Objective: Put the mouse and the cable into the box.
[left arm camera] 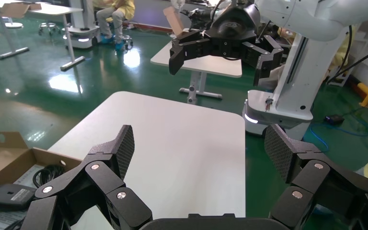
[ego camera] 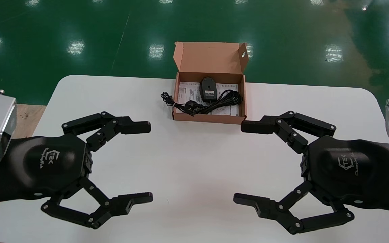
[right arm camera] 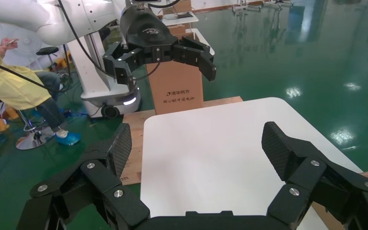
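Nearest, left hand (ego camera: pixel 150 162) and right hand (ego camera: pixel 239 162) hover wide, empty; mouse (ego camera: pixel 208 89) sits in the box (ego camera: pixel 209 118), cable (ego camera: pixel 214 103) mostly too (one loop trails outside), so tucking it in seems next.

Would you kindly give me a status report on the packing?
Left gripper and right gripper open, over table. Mouse in box. Cable mostly in, one end trailing over box's left wall. Nothing blocking.

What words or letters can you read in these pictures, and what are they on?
"TEK": logo on the back of the left gripper and of the right gripper; the script beside it is blurred.
Chinese characters on the brown carton: "清华同方"; the line below is too blurred to read.
Paper sheet in the box and label on the mouse: too small.
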Controlling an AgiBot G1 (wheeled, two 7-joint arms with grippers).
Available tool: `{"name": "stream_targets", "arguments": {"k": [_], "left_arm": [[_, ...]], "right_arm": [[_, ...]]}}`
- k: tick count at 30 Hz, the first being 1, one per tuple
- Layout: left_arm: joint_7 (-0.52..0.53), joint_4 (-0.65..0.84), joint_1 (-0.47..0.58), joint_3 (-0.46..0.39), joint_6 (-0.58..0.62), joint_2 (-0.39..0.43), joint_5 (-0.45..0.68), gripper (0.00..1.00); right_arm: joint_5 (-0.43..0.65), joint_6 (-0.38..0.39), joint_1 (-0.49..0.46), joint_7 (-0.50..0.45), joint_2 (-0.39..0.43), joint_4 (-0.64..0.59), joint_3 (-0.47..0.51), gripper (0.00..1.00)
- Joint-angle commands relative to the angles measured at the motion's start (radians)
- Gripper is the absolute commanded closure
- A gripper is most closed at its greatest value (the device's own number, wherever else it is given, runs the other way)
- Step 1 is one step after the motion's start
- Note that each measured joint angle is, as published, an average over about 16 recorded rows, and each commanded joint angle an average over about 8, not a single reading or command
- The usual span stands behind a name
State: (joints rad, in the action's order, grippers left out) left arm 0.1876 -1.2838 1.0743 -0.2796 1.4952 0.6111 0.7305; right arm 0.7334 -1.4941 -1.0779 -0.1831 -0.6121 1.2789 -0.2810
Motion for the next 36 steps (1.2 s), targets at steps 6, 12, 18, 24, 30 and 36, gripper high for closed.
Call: {"name": "stream_targets", "arguments": {"k": [6, 12, 18, 24, 30, 36], "left_arm": [[0.000, 0.000, 0.000, 0.000, 0.000, 0.000, 0.000, 0.00], [0.000, 0.000, 0.000, 0.000, 0.000, 0.000, 0.000, 0.00], [0.000, 0.000, 0.000, 0.000, 0.000, 0.000, 0.000, 0.00], [0.000, 0.000, 0.000, 0.000, 0.000, 0.000, 0.000, 0.00], [0.000, 0.000, 0.000, 0.000, 0.000, 0.000, 0.000, 0.00], [0.000, 0.000, 0.000, 0.000, 0.000, 0.000, 0.000, 0.00]], "right_arm": [[0.000, 0.000, 0.000, 0.000, 0.000, 0.000, 0.000, 0.00], [0.000, 0.000, 0.000, 0.000, 0.000, 0.000, 0.000, 0.00], [0.000, 0.000, 0.000, 0.000, 0.000, 0.000, 0.000, 0.00], [0.000, 0.000, 0.000, 0.000, 0.000, 0.000, 0.000, 0.00], [0.000, 0.000, 0.000, 0.000, 0.000, 0.000, 0.000, 0.00], [0.000, 0.000, 0.000, 0.000, 0.000, 0.000, 0.000, 0.00]]}}
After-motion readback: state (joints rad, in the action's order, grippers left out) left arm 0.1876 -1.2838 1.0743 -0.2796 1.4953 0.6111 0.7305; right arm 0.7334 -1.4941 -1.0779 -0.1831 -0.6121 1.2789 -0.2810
